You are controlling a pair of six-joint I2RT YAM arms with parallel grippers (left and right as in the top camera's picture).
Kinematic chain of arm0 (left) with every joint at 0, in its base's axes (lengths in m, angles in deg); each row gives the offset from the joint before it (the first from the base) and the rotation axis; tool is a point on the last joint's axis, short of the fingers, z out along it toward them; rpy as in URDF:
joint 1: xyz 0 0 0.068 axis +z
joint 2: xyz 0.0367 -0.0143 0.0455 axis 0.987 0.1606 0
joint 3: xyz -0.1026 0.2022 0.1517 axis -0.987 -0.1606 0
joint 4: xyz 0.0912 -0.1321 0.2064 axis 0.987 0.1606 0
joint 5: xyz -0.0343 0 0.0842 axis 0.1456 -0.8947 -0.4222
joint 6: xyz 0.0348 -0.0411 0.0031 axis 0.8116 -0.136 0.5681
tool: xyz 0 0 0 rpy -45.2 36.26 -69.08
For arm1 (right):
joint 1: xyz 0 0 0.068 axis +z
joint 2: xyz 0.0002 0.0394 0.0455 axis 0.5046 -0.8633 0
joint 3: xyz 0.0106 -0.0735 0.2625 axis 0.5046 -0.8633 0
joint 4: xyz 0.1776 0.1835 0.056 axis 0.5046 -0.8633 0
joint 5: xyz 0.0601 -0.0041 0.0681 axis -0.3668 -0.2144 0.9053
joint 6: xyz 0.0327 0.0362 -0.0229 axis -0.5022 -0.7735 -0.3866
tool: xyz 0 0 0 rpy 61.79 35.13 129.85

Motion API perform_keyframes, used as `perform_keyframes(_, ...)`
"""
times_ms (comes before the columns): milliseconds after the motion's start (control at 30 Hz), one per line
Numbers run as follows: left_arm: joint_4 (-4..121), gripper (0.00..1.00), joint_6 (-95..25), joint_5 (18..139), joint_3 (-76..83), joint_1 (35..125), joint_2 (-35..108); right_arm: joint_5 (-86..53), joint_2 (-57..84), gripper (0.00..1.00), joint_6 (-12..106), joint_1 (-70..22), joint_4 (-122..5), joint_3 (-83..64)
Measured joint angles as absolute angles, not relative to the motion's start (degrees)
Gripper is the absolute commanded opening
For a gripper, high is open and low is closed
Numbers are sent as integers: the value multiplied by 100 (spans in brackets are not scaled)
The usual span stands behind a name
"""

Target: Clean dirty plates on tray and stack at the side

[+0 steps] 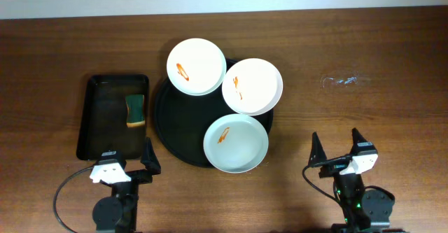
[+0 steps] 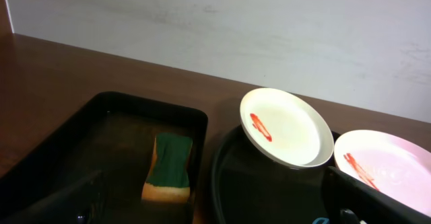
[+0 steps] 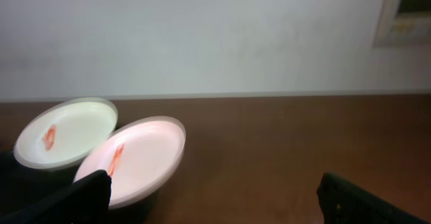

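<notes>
Dirty plates [image 1: 252, 86], three white rounds each bearing an orange smear, lie on the round black tray [image 1: 178, 131]. Two are at its far side with their edges meeting, and one is at its near right. All three overhang the rim. The left gripper [image 1: 127, 163] and the right gripper [image 1: 334, 140] sit apart from the tray, jaws spread wide, holding nothing.

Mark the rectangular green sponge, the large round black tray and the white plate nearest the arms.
Rectangular green sponge [image 1: 135, 107], overhead, green top.
Large round black tray [image 1: 175, 128], overhead, bare floor.
Nearest white plate [image 1: 236, 145], overhead, centre.
</notes>
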State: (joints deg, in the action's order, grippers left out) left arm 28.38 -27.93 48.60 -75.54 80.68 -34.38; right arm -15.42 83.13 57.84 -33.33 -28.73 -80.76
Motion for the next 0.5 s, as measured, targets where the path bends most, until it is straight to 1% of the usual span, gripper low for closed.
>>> perform_keyframes(100, 2840, 99, -2793, 4860, -7554, 8068, -3438, -1404, 7789, 99, 5703, -3333, -3587, -7097)
perform_keyframes(200, 2836, 99, -2793, 4862, -7552, 8068, -3436, -1372, 6431, 99, 5660, -3336, -4776, -5292)
perform_keyframes(267, 2838, 99, -2793, 4860, -7552, 8068, -3440, -1339, 5094, 99, 5657, -3338, -6234, -3681)
perform_keyframes(333, 2838, 99, -2793, 4860, -7552, 8068, -3442, -1317, 3747, 99, 5649, -3338, -8173, -1961)
perform_keyframes(367, 2838, 99, -2791, 4858, -7552, 8068, -3445, -1280, 3004, 99, 5642, -3338, -8905, -1005)
perform_keyframes(400, 2847, 99, -2793, 4860, -7552, 8068, -3442, -1251, 2766, 99, 5640, -3338, -9172, -710)
perform_keyframes(433, 2840, 99, -2793, 4858, -7552, 8068, -3442, -1098, 2198, 99, 5631, -3338, -9596, -77)
perform_keyframes(467, 2832, 99, -2791, 4849, -7552, 8068, -3445, -790, 1706, 99, 5625, -3353, -10297, 516)
perform_keyframes(500, 2840, 99, -2793, 4840, -7552, 8068, -3440, -460, 1293, 99, 5616, -3353, -10616, 924)
